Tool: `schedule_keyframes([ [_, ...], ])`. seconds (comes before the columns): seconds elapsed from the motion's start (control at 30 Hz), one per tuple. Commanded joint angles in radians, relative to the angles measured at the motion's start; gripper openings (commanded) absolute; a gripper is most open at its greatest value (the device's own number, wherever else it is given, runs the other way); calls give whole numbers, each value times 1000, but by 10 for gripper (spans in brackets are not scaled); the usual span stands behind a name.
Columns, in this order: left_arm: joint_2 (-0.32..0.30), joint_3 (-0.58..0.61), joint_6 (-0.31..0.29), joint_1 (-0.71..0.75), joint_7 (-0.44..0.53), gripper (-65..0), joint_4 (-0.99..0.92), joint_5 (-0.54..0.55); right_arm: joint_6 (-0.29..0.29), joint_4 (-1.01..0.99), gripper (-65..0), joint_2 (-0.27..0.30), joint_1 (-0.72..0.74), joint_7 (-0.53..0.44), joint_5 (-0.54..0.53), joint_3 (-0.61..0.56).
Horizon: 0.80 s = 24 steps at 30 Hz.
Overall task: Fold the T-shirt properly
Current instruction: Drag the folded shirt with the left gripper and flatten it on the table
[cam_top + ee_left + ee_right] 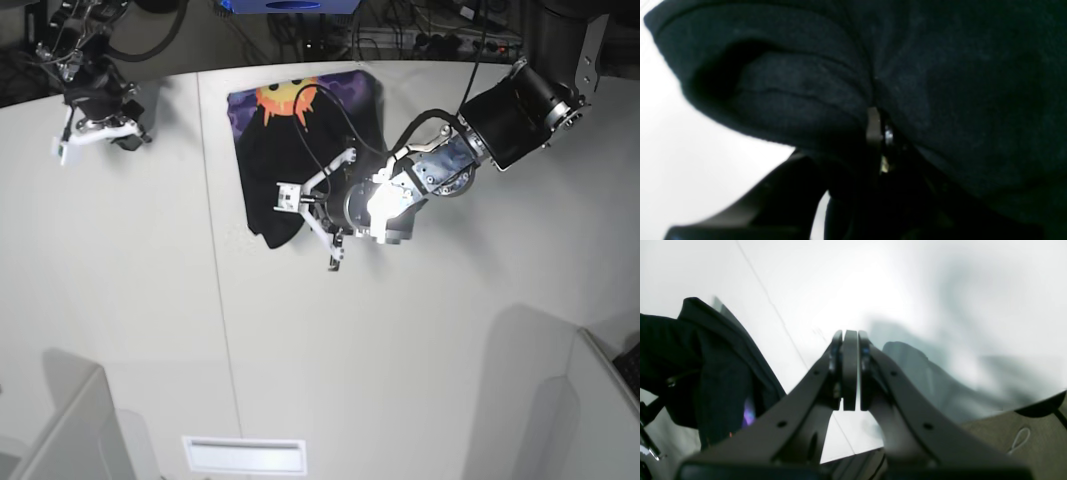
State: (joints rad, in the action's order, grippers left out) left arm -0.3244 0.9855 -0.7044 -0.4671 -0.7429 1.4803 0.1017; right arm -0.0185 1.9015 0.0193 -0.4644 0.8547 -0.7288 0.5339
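The black T-shirt (268, 160) lies at the back middle of the white table, with its orange sun print on purple (290, 98) showing at the far end. My left gripper (287, 197) is over the shirt's near part. In the left wrist view black cloth (940, 83) fills the frame and is bunched around the closed fingertips (874, 125). My right gripper (850, 370) is shut and empty above bare table, with the shirt (713, 373) off to its left. In the base view it (65, 150) sits far to the left of the shirt.
A seam (215, 290) runs front to back across the table (400, 350). A white slot (245, 455) lies near the front edge. Grey partitions stand at the front left (60, 430) and front right (560, 400). Cables and equipment (420, 30) line the back.
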Motion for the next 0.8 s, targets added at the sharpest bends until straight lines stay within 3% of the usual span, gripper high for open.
schedule_keyframes([
  [0.0,-2,-6,6,-29,23,-650,3,-6,5,16,-650,9,-4,-16,-10,2],
  [0.17,1,66,6,-63,107,-650,-25,-17,5,16,-650,9,-3,-16,-10,2],
  [0.27,1,158,6,-72,168,-650,-40,-109,5,16,-650,9,-3,-16,-10,2],
  [0.4,3,180,6,-66,213,-650,-66,-182,5,16,-650,9,-3,-16,-10,7],
  [0.77,20,172,6,-66,208,-650,-80,-178,5,16,-650,11,-4,-16,-10,9],
])
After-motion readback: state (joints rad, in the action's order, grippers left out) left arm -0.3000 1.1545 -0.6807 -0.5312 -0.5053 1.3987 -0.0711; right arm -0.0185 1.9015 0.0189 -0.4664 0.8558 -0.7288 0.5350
